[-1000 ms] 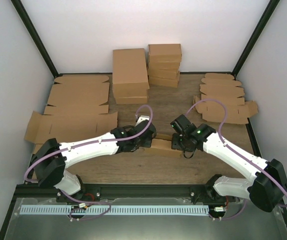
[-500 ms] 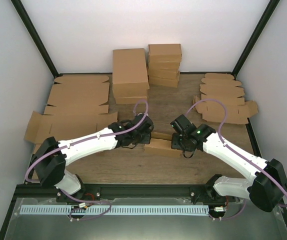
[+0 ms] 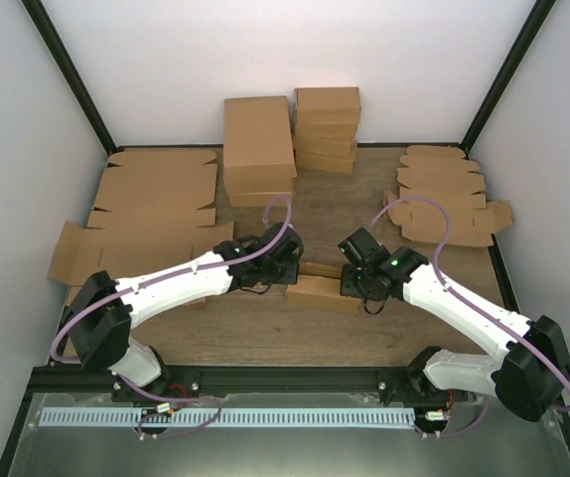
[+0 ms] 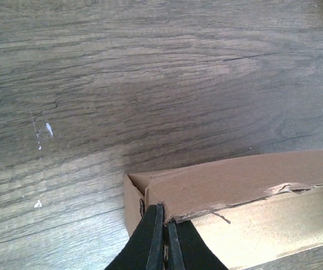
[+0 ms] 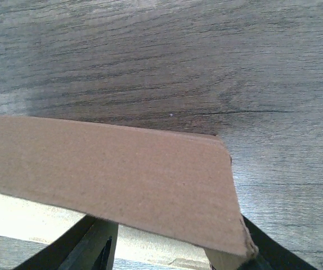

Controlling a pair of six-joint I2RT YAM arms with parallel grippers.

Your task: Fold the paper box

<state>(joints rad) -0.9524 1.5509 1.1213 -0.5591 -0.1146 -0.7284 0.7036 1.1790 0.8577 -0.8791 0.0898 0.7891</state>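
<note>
Box lies long axis left-right on desk; we note left pincer shut at its left end, right pincer half-open, astride right end.

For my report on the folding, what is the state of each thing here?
paper box: partly folded, lid flap not shut.
left pincer: shut, tips at the box's left corner.
right pincer: half-open, astride the box's right end.
back boxes: closed, stacked.
flat blanks: unfolded, piled.
</note>
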